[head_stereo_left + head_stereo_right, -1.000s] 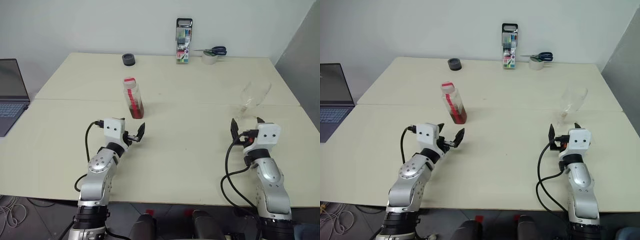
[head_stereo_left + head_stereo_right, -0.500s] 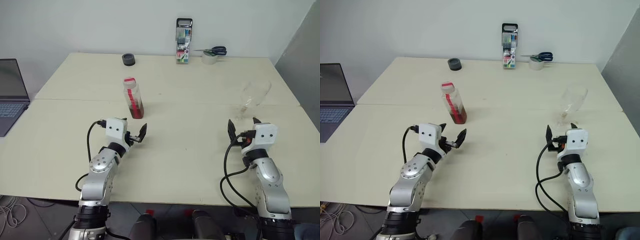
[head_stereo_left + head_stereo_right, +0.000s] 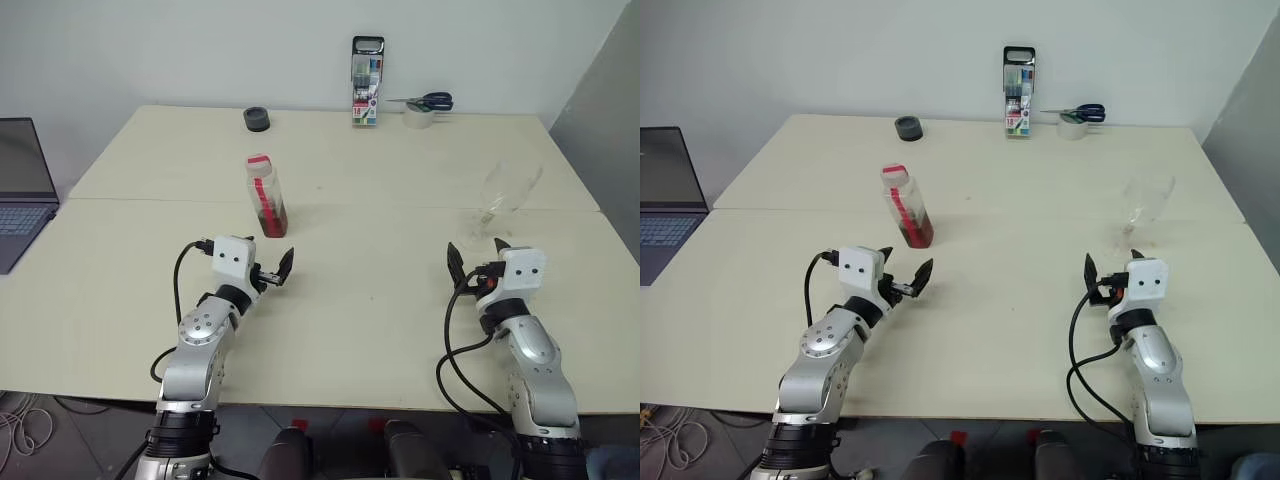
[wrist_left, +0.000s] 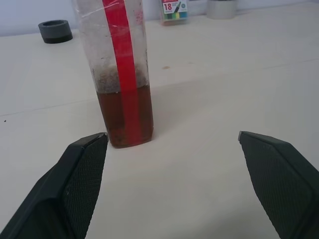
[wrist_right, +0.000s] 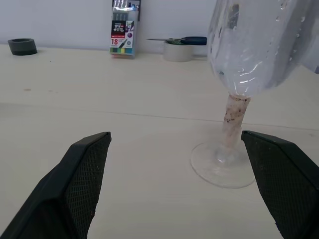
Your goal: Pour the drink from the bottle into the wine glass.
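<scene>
Approaching stage: left gripper, fingers wide, faces the capped clear plastic bottle; right gripper, wide, faces the clear stemmed wine glass. Next: advance, grasp.

Pale cream table with a seam across the middle.
Standing on it: bottle left of centre, upright, capped, with drink low in its base; wine glass well apart to the right, on its foot. Along the far edge: dark grey ring at left, upright marker pack in the middle, tape roll just right of it with blue-handled scissors lying across its top. At the left, off the table's edge, an open laptop.
</scene>
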Motion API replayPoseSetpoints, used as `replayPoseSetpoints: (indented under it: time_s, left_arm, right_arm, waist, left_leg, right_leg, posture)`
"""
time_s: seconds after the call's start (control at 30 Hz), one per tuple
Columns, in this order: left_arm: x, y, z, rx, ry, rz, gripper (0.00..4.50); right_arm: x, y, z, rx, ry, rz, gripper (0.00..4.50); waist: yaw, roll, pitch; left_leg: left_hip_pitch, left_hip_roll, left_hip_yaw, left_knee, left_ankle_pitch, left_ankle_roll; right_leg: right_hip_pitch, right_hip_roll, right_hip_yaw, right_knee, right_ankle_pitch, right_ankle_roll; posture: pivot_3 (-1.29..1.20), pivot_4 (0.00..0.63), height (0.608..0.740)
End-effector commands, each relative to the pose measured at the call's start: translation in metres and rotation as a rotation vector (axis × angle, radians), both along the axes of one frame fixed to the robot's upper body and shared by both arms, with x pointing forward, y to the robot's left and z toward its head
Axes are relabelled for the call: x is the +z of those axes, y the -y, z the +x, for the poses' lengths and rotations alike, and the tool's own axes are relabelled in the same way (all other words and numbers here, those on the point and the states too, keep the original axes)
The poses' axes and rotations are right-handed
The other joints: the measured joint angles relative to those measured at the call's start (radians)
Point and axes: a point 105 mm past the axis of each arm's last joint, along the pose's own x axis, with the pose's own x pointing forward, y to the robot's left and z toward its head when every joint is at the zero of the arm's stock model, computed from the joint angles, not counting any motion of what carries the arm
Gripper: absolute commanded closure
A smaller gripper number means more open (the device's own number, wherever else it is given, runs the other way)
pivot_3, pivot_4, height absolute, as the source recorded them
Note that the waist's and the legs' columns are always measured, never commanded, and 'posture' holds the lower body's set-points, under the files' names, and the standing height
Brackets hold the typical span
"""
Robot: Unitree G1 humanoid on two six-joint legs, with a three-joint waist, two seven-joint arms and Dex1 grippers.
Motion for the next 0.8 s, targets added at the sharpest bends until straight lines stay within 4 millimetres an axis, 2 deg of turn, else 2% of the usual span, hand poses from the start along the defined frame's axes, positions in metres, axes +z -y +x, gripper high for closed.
replayPoseSetpoints:
  time_s: [0.03, 0.33, 0.47, 0.63, 0.8]
  left_arm:
    - [0.017, 0.005, -0.001, -0.024, 0.06, 0.009, 0.03]
    - [0.017, 0.001, 0.0, 0.008, 0.066, 0.012, 0.03]
    - [0.016, -0.008, 0.003, 0.051, 0.059, 0.004, 0.03]
    - [0.024, -0.013, 0.005, 0.054, 0.079, -0.045, 0.03]
    - [0.028, -0.018, 0.017, 0.126, 0.077, -0.058, 0.03]
  right_arm:
    - [0.016, -0.002, -0.001, 0.012, 0.055, -0.014, 0.0]
    - [0.012, -0.011, -0.002, 0.071, 0.032, -0.025, 0.0]
    - [0.016, -0.037, -0.009, 0.266, 0.009, -0.05, 0.0]
    - [0.038, -0.081, -0.027, 0.599, -0.023, -0.056, 0.0]
    - [0.051, -0.097, -0.035, 0.778, -0.063, -0.109, 0.0]
  waist:
    - [-0.003, 0.0, 0.0]
    - [-0.005, 0.0, 0.0]
    - [-0.005, 0.0, 0.0]
    - [-0.005, 0.0, 0.0]
    - [-0.004, 0.0, 0.0]
  left_leg:
    - [0.001, 0.0, 0.002, 0.0, -0.001, 0.001]
    - [0.002, -0.001, 0.0, 0.0, -0.001, 0.002]
    - [0.002, -0.001, 0.0, 0.0, -0.001, 0.002]
    - [0.002, -0.001, -0.002, 0.0, -0.001, 0.002]
    - [0.002, -0.002, -0.004, 0.001, -0.001, 0.002]
  right_leg:
    - [0.0, 0.001, 0.002, 0.0, 0.0, 0.0]
    - [0.002, 0.001, 0.0, 0.0, 0.0, 0.0]
    - [0.002, 0.001, 0.0, 0.0, 0.0, 0.0]
    - [0.003, 0.001, -0.001, 0.0, 0.0, 0.0]
    - [0.004, 0.001, -0.003, -0.001, 0.0, 0.0]
  posture:
    - [0.0, 0.15, 0.74]
    - [0.0, 0.15, 0.74]
    - [0.0, 0.15, 0.74]
    - [0.0, 0.15, 0.74]
    - [0.0, 0.15, 0.74]
